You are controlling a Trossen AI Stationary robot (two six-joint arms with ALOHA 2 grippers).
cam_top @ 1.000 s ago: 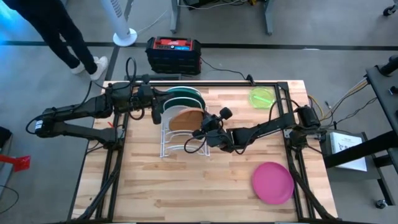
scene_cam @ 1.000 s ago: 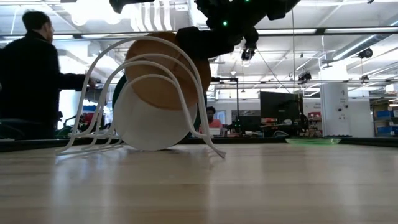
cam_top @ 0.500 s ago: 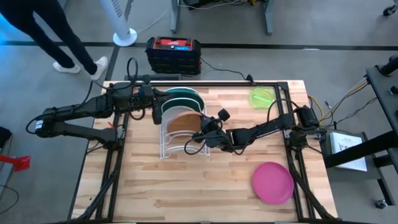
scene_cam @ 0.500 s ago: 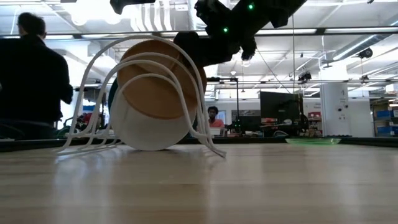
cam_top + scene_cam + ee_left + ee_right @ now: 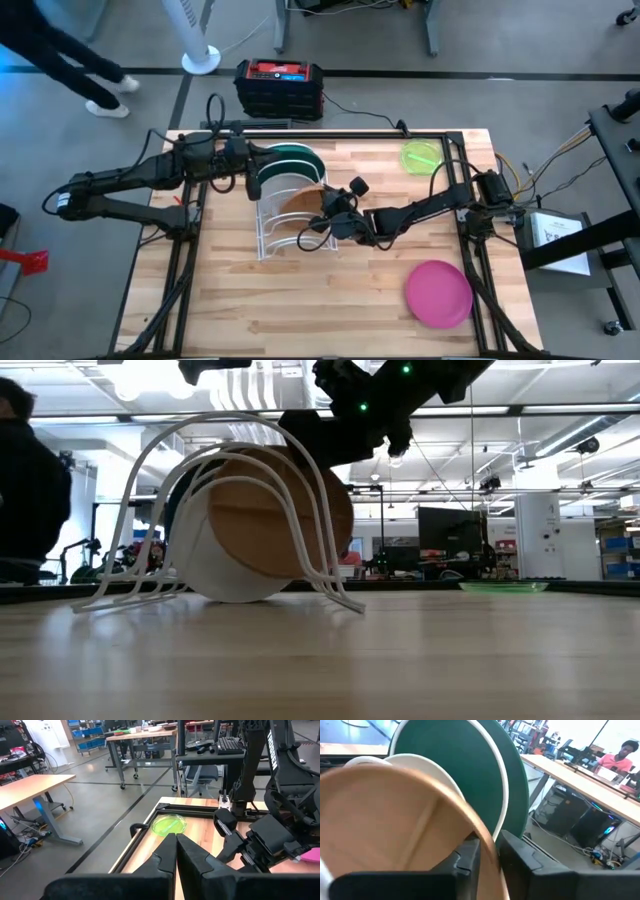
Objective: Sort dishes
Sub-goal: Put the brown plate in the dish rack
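Observation:
A white wire dish rack [image 5: 285,222] stands mid-table. A dark green plate [image 5: 465,775], a white plate [image 5: 427,767] and a brown plate [image 5: 300,197] stand on edge in it. My right gripper [image 5: 328,212] is at the rack's right side, opening around the brown plate. My left gripper [image 5: 250,172] is shut and empty beside the rack's far left corner. A lime-green plate [image 5: 421,156] lies flat at the far right. A magenta plate [image 5: 439,293] lies flat at the near right. My right gripper is letting go of the brown plate's rim [image 5: 487,852], still between its two fingers, one on each face. The fingers come from the table's right side, slanting down. The plate stands on edge between the rack's wires [image 5: 300,510], in front of the white plate.
A red and black box [image 5: 280,85] sits on the floor beyond the far edge. Black frame rails [image 5: 330,133] run round the table. A person's legs [image 5: 70,60] move on the floor at the far left. Bare wood lies near the front edge [image 5: 300,310].
My right gripper has gone down a little with the brown plate. The plate has sunk lower between the rack's wires and stands more upright. The person has walked away to the left.

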